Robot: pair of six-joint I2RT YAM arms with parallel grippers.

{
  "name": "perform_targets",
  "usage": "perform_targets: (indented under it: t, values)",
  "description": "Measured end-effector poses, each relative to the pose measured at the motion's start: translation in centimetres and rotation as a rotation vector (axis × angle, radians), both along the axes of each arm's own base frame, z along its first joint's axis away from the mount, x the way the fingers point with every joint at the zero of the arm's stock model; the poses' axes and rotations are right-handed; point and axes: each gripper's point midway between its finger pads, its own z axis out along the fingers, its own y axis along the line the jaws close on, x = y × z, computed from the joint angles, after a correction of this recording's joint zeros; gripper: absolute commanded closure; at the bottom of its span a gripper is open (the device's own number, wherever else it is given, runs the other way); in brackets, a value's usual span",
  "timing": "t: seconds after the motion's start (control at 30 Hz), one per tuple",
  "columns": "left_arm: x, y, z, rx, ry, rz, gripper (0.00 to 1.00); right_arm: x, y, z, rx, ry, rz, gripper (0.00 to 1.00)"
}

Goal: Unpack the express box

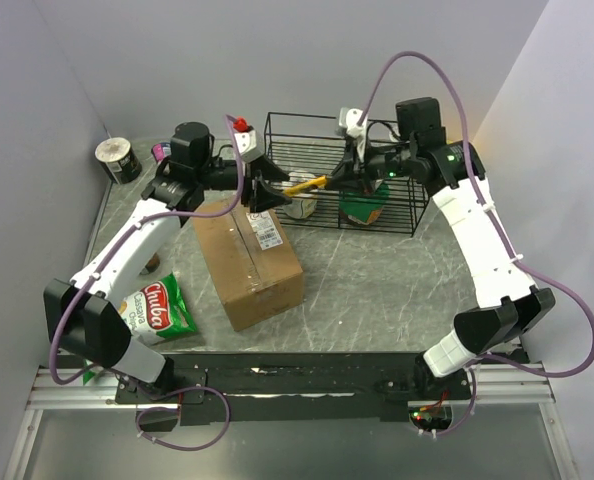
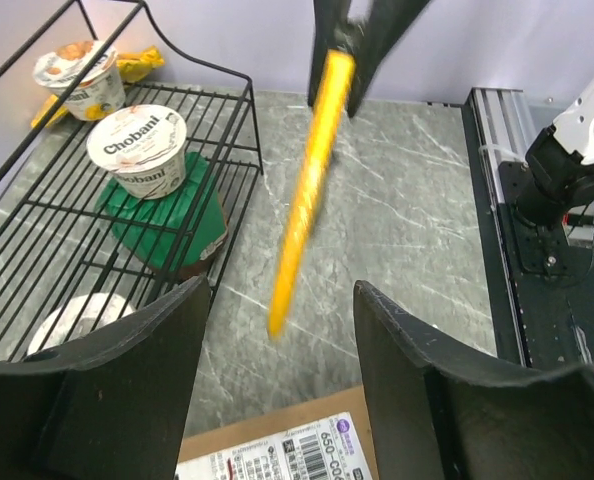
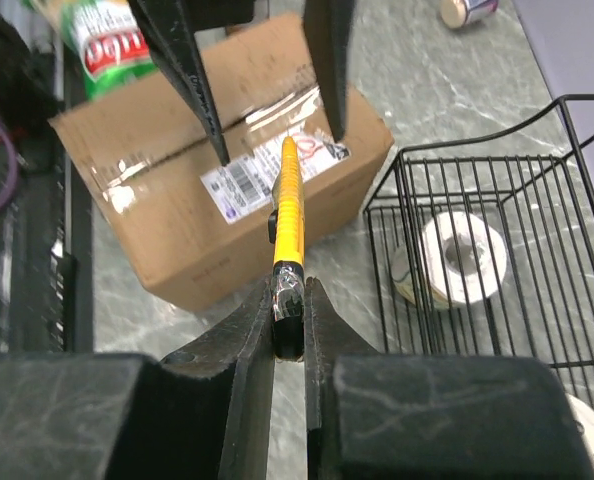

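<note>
Right gripper (image 3: 289,290) is clamped narrow on the black butt end of the yellow cutter (image 3: 288,200); I can see both pads pinching it, the cutter sticking straight out ahead of the wrist; left gripper (image 2: 280,300) faces it with its jaws wide apart, and the cutter's far tip sits in the gap between them, clear of both fingers as far as I can tell; on the left wrist view the cutter is blurred.

The express box (image 1: 247,262) lies on the grey table (image 1: 377,280), just under and to the near side of the two grippers; its flaps are shut, clear tape runs along the top seam, and the white label faces up at the far end; nothing grips it.

Beyond it I see the black wire basket (image 2: 252,125), right of the box's far end; inside, a Chobani cup (image 2: 137,150) rests on the wire shelf above a green packet (image 2: 162,225), a second cup (image 2: 77,75) sits further in, and a white roll (image 3: 457,255) is by the near wall; a green Chuba bag (image 1: 162,308) lies left of the box, near it; a tape roll (image 1: 117,158) stands in the far left corner.
</note>
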Motion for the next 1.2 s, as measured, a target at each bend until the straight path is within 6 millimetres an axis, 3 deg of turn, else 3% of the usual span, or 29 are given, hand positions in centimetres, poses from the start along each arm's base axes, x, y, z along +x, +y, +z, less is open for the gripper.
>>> perform_targets:
  t: [0.23,0.6,0.93,1.17,1.2]
  values:
    - [0.4,-1.6,-0.2,0.035,-0.006,-0.030,0.41,-0.9,1.7,-0.7,-0.044,-0.044,0.052,1.00]
    - [0.8,-1.6,-2.0,0.112,0.008,-0.041,0.59,-0.2,1.2,-1.0,-0.076,-0.066,0.016,1.00]
    - [1.0,-1.5,-2.6,0.141,0.001,-0.055,0.65,0.1,1.2,-1.0,-0.077,-0.071,-0.001,1.00]
    - [0.9,-1.5,-3.0,0.149,0.012,-0.060,0.79,0.1,1.3,-0.8,-0.066,-0.061,-0.007,1.00]
    - [0.9,-1.5,-3.0,0.151,0.011,-0.062,0.85,0.1,1.3,-0.8,-0.065,-0.059,-0.009,1.00]
